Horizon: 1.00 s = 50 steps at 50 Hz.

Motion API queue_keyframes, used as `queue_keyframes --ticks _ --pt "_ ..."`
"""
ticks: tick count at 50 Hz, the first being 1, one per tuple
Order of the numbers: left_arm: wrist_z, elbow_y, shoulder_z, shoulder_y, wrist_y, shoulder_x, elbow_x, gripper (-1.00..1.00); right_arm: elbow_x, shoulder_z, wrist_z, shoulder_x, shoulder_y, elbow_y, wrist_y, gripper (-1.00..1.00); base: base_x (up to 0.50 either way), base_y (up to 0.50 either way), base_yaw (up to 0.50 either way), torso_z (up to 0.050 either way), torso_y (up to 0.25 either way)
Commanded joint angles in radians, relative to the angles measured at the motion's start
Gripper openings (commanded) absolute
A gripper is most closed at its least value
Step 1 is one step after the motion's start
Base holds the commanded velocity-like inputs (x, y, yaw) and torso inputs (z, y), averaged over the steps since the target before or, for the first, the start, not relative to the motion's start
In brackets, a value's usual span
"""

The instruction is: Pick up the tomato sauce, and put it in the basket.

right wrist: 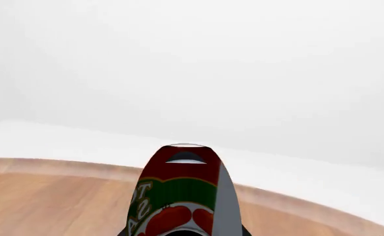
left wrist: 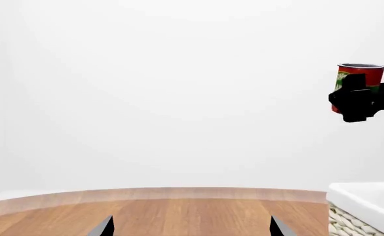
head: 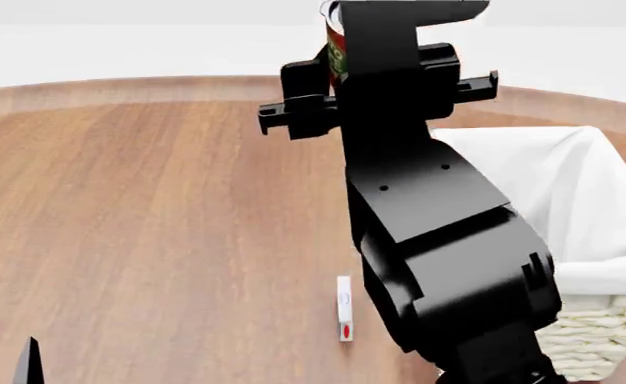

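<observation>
Red-labelled tomato sauce point(left wrist: 359, 81) clamped upright in right hand point(head: 340, 76), raised well above wooden desk point(head: 153, 216), just beside cream wicker basket point(head: 601, 324) and not over its white liner. Left hand point(left wrist: 190, 227) low over desk, fingers spread apart, holding nothing.

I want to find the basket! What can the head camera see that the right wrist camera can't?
Only the head view shows the basket with its white liner, the right arm's black body, and a small white object lying on the table. Only the right wrist view shows the tomato sauce label close up, red with a green band. Both show the can held in the right gripper and the wooden table.
</observation>
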Motion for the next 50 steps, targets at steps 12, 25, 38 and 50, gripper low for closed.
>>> queue_keyframes --ticks 12,25,38,50 --pt "-0.002 -0.026 0.003 -0.001 0.018 -0.002 -0.002 1.0 -0.061 0.069 -0.079 -0.019 0.357 0.647 -0.155 -1.0 0.0 0.0 0.0 0.0 0.0" --pt "-0.01 -0.013 0.01 -0.008 0.004 -0.006 0.0 1.0 -0.126 0.083 -0.13 -0.017 0.477 1.144 -0.396 -1.0 0.0 0.0 0.0 0.0 0.0" --pt "-0.012 -0.022 0.009 -0.005 0.014 -0.009 0.0 1.0 -0.234 0.22 -0.104 0.008 0.429 1.145 -0.338 -1.0 0.0 0.0 0.0 0.0 0.0" --pt "-0.015 -0.02 0.022 -0.01 0.009 -0.009 0.006 1.0 -0.363 0.331 -0.085 0.015 0.359 1.145 -0.317 -1.0 0.0 0.0 0.0 0.0 0.0"
